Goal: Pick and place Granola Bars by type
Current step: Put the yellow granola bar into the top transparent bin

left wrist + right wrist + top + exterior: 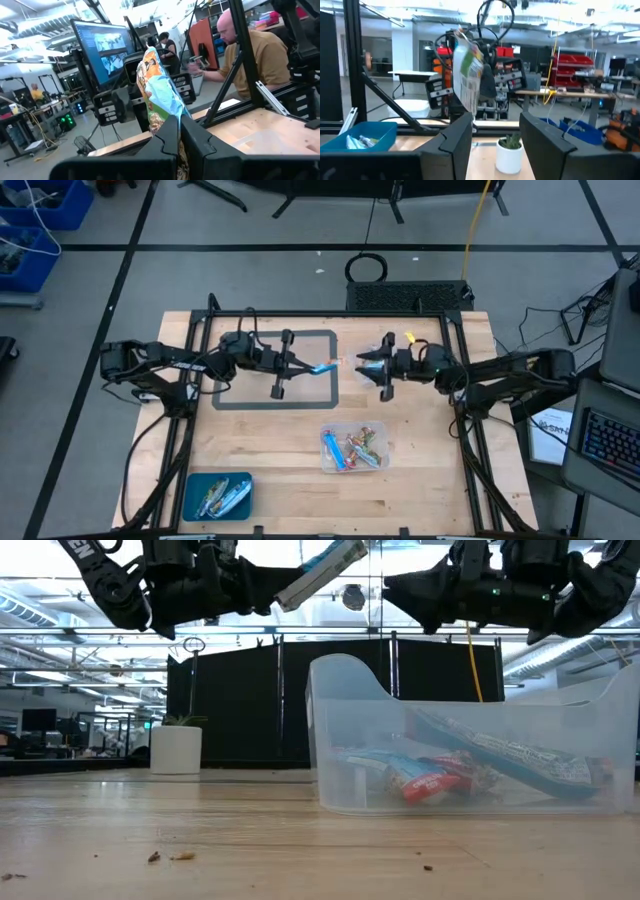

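The left claw (pixel 305 368) pinches one blue-wrapped bar (pixel 322 367) in mid-air, facing the right claw (pixel 366 364), whose jaws stand wide and empty. Several bars (pixel 222 494) lie sorted in the blue tray (pixel 192 485); most bars wait in the clear bin (pixel 380 429).

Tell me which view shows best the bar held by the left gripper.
The left wrist view: the bar fills its centre, clamped in the left gripper. The high view shows a small blue strip, the low view one end, the right wrist view a blurred side.
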`<state>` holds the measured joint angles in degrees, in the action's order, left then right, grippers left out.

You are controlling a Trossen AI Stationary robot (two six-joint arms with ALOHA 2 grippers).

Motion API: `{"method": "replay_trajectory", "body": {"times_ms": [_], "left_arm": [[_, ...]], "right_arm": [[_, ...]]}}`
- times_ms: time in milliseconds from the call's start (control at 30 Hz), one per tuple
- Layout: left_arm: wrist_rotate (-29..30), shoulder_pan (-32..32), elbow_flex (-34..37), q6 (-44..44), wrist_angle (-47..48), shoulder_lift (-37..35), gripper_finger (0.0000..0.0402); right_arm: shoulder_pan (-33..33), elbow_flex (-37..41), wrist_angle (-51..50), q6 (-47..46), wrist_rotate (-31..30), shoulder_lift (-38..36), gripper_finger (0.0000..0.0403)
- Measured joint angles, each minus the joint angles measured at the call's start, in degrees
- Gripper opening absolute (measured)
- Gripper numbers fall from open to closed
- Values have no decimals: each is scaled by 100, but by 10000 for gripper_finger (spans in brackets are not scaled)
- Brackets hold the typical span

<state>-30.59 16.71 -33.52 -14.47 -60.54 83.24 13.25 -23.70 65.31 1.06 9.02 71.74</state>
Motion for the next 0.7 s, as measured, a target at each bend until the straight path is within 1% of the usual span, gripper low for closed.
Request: {"method": "replay_trajectory", "body": {"times_ms": [133,267,467,600,700], "left_arm": [[0,0,0,13,89,0,8],[42,0,0,14,306,0,8],[83,0,0,16,480,0,8],[83,0,0,48,510,0,8],[85,0,0,51,532,0,8]], "right_arm": [[-95,-80,463,331,-20,350,155],[-213,-292,472,635,-17,538,166],[-288,-521,465,673,-35,696,189],[-288,-581,273,696,-323,695,184],[-284,-610,169,715,-325,697,176]]}}
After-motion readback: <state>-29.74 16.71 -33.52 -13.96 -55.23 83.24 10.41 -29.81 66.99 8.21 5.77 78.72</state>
